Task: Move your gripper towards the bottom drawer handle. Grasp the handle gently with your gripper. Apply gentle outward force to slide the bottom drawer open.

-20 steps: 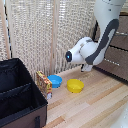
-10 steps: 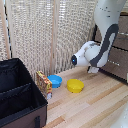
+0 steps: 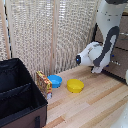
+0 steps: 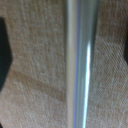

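Note:
In the wrist view, the bottom drawer handle (image 4: 79, 65) fills the picture as a blurred silvery bar against the brown fabric drawer front (image 4: 35, 75). My gripper (image 4: 64, 50) is open, with one dark finger (image 4: 3, 50) at each side edge of the picture. The bar lies between the fingers and clear of both. In the exterior view, the white arm (image 3: 107, 35) reaches down to the brown cabinet (image 3: 119, 60) on the exterior view's right. There the wrist is close to the handle.
A black fabric box (image 3: 17, 95) stands at the exterior view's left. Next to it are a small yellow patterned packet (image 3: 44, 84), a blue bowl (image 3: 55, 80) and a yellow bowl (image 3: 75, 85) on the wooden floor. A woven screen (image 3: 45, 35) stands behind them.
The arm's wrist has moved to the exterior view's right and slightly down, closer to the cabinet. The bowls, packet and box have not moved.

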